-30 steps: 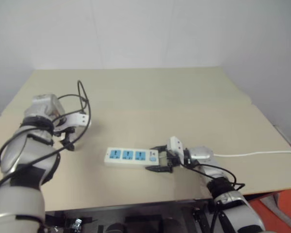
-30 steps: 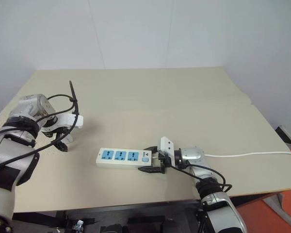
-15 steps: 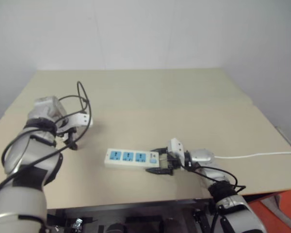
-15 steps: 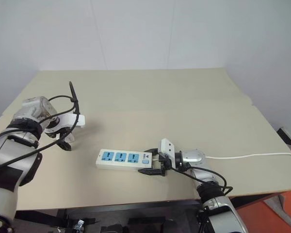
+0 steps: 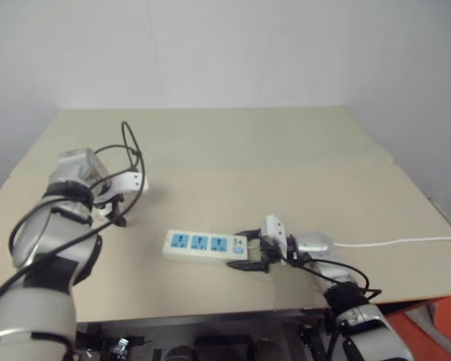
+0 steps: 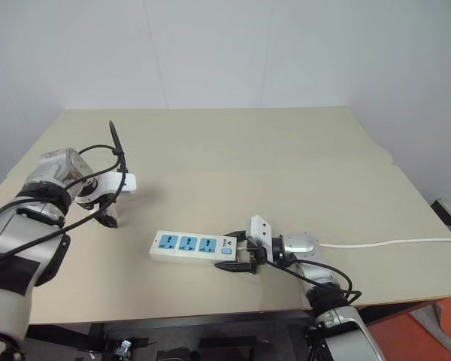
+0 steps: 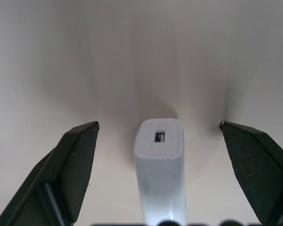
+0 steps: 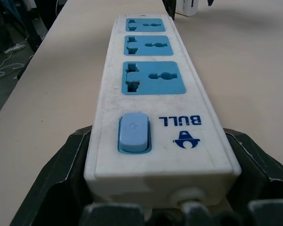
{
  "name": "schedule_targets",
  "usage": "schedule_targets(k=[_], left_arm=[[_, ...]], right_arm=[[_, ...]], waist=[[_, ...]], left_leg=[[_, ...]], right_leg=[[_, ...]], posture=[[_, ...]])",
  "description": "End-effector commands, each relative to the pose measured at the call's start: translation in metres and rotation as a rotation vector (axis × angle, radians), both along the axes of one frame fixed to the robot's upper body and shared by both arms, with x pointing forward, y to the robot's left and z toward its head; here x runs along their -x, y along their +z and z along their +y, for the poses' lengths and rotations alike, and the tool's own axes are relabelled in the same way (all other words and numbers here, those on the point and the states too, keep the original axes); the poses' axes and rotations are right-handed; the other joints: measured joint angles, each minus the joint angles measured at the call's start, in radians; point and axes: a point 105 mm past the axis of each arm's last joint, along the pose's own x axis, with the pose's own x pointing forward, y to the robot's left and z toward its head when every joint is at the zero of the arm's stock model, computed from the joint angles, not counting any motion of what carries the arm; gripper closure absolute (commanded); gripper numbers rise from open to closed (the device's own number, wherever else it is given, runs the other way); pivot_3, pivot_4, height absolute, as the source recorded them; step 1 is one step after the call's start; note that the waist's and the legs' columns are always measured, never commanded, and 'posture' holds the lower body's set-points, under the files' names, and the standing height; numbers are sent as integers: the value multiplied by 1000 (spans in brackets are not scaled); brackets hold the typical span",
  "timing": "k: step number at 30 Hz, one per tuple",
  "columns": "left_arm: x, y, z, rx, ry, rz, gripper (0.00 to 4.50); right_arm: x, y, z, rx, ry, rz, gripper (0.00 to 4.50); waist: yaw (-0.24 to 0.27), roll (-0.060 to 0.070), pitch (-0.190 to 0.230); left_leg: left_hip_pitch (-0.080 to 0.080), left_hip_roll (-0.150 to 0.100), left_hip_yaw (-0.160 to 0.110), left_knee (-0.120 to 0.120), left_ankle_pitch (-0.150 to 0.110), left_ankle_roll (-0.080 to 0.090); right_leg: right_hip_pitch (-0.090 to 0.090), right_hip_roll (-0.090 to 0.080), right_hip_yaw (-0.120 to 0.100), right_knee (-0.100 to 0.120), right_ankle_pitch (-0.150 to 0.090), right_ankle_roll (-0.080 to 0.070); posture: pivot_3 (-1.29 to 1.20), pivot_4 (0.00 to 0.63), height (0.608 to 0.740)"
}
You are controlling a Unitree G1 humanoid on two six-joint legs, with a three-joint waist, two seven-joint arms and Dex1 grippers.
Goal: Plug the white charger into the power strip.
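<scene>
White charger [image 7: 159, 155] between wide left tool [image 7: 158, 136], right tool [image 6: 239, 254] seemingly clamping power strip [image 6: 193, 246]

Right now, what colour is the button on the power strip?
Light blue; the button on the power strip shows best in the right wrist view.

A broad beige tabletop [image 6: 270, 165] is seen stretching from the near edge to the far wall. A faint seam is traced across its far right part. A plain white wall [image 6: 233, 53] is set behind it, marked by thin vertical joins. An orange-red patch of floor [image 6: 436, 331] is glimpsed at the near right corner, below the table's edge.
</scene>
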Motion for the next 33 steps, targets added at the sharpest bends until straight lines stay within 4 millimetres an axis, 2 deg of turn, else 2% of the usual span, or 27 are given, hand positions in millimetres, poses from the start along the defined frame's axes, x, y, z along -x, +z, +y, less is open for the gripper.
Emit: schedule_targets(k=[1,8,16,24,28,33], left_arm=[[-2,3,-4,15,-3,-15,1197],[2,2,0,6,-3,11,3504],[4,5,5,18,-15,7,3501],[0,42,-5,153,-79,-87,3501],[-2,71,-22,327,-163,-175,3501],[6,111,-59,722,-388,-328,3501]], right_arm=[[4,5,7,-29,25,-8,1077],[3,5,7,-25,24,-7,1077],[3,5,8,-27,25,-6,1077],[3,4,9,-21,36,-2,1077],[3,4,10,-9,54,-2,1077],[3,1,9,13,80,2,1077]], waist=[[0,0,0],[-2,0,0],[-6,0,0],[-6,-1,0],[-7,-1,0],[-9,-1,0]], left_leg=[[0,0,0,0,0,0],[-1,0,0,0,0,0],[-2,0,0,0,0,0],[-3,1,0,0,0,0],[-3,1,0,1,0,0],[-3,1,0,1,0,0]], right_leg=[[0,0,0,0,0,0],[-1,0,0,-1,0,0],[-1,0,0,-1,0,0],[-2,0,-1,-1,0,0],[-2,0,-1,-2,0,0],[-2,0,-1,-1,0,0]], posture=[[0,150,740],[0,150,740],[0,150,740],[0,150,740],[0,150,740],[0,150,740]])
